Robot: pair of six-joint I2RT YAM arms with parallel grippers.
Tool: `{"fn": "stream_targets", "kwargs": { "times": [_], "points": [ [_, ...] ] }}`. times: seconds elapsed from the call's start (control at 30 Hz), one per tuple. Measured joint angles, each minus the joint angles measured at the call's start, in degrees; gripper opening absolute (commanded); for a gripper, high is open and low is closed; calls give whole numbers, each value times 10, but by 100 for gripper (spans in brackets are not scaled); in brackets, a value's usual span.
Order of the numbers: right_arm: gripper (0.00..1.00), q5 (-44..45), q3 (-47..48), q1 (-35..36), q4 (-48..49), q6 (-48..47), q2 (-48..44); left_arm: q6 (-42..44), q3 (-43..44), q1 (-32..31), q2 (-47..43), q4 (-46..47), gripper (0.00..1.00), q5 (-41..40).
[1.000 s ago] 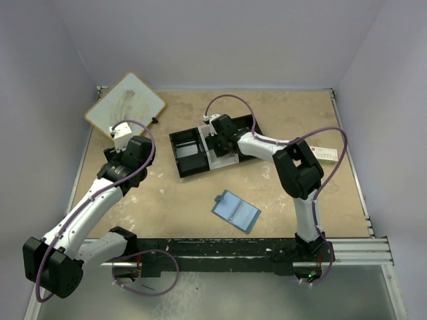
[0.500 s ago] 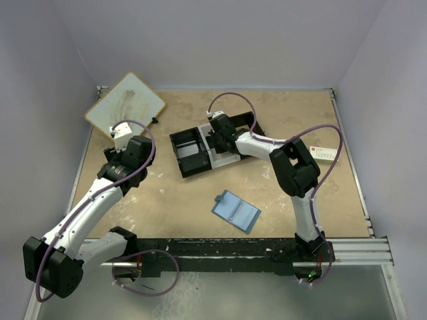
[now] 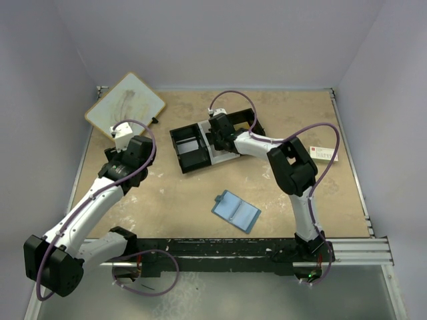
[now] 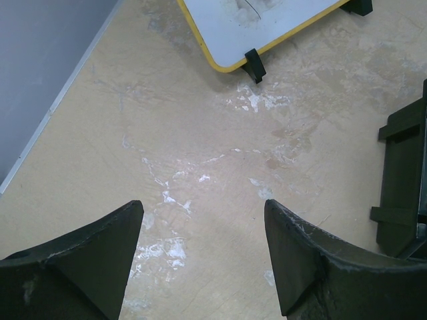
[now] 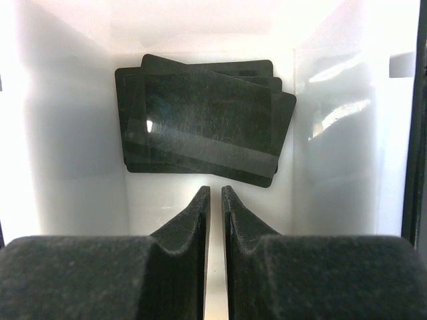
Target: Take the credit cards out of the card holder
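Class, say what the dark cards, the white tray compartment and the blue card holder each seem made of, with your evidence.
The dark cards: likely plastic, semi-gloss; a small glint and a paler stripe show on the top one. The tray compartment: probably smooth, glossy plastic; its white walls carry bright reflections. The card holder: perhaps leather or vinyl, matte-looking; too small to be sure.

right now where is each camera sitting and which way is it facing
Top external: above and behind the bases, looking down on the table and card holder; the left arm and right arm show.
Left wrist: on the left arm, facing down toward the whiteboard; the open fingers of the left gripper show.
Right wrist: on the right arm, looking into the tray at stacked dark cards; the fingers of the right gripper show, a slit apart.
Shared: top and left wrist both show whiteboard and tray.
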Motion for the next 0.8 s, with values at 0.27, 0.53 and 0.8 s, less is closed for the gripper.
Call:
{"fn": "stream_targets", "kwargs": {
  "times": [0.27,0.53,0.8],
  "points": [
    [13,-10,-2,0,1,1,-4,0,0,0,1,0,71,0],
    [14,-6,-3,0,1,1,-5,0,0,0,1,0,70,0],
    [15,-3,1,0,2,5,1,0,0,0,0,0,70,0]
  ]
}}
